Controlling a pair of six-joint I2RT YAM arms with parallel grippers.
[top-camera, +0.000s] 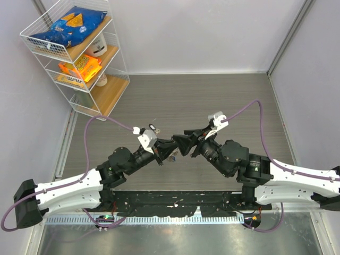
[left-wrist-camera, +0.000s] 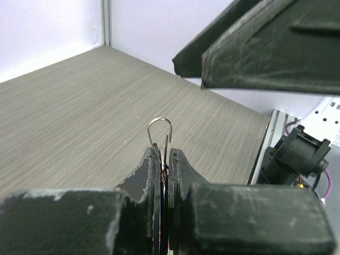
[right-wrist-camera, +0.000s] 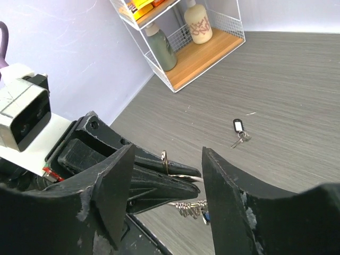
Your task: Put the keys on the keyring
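My left gripper (left-wrist-camera: pixel 164 159) is pressed together on the one thin silver wire keyring (left-wrist-camera: pixel 160 119). It is an open ring, and its hooked end and other wire end stand above my two scuffed black fingertips (left-wrist-camera: pixel 146 175). My right gripper (right-wrist-camera: pixel 167 156) has its two matte, scratched black fingers (right-wrist-camera: pixel 228 196) spread apart, one on either side of the left gripper's nose, and I cannot see them touching anything. Just under the ring hangs a small silvery bunch (right-wrist-camera: pixel 190 209) with a blue speck; I cannot count its pieces. One small flat silvery metal key with a dark rectangular plastic tag (right-wrist-camera: pixel 239 130) lies well apart on the grey wood-grain table (left-wrist-camera: pixel 64 122). In the far corner stands one white wire rack (right-wrist-camera: pixel 212 58) with wooden shelves, holding a cream bottle (right-wrist-camera: pixel 197 24) and a grey-green bottle (right-wrist-camera: pixel 161 48).
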